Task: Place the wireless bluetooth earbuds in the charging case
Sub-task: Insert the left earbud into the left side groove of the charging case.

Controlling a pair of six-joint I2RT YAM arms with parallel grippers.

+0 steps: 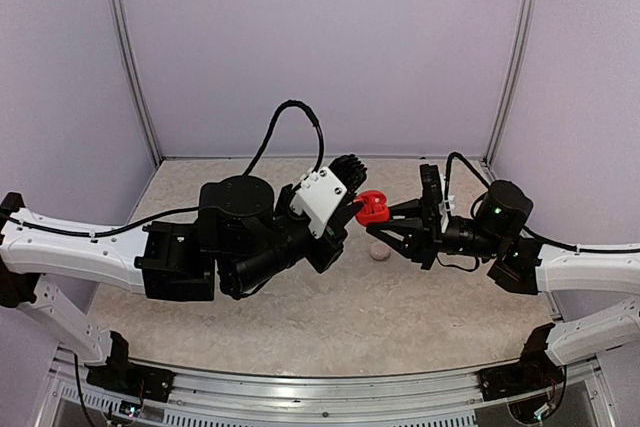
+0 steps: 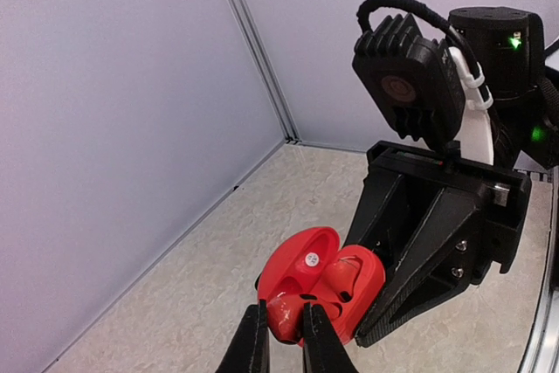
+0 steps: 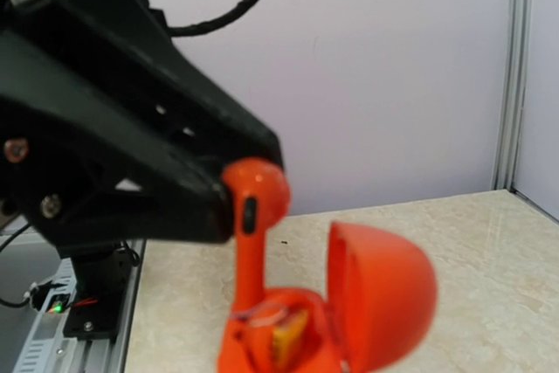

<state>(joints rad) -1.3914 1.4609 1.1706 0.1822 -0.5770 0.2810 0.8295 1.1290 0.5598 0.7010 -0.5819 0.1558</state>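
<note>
1. Step in hand, as we judge it, is seating a bud. The left gripper point(image 2: 286, 314) is clenched on a red-orange earbud point(image 2: 281, 322) at the front edge of the open charging case point(image 2: 325, 279).
2. The right gripper point(image 1: 382, 219) grasps the charging case from the far side and holds it off the table point(image 1: 300, 317).
3. Next move, we judge: press the bud stem-first into its well, then release. This calls for fine alignment and a steady case.
4. Only the right wrist view shows the stem reaching down into the case, with the head above it and the lid point(image 3: 384, 294) swung open beside it.
5. Only the top view shows a small pale object point(image 1: 379, 252) on the table just below the case. We cannot tell whether it is a bud or a case.
</note>
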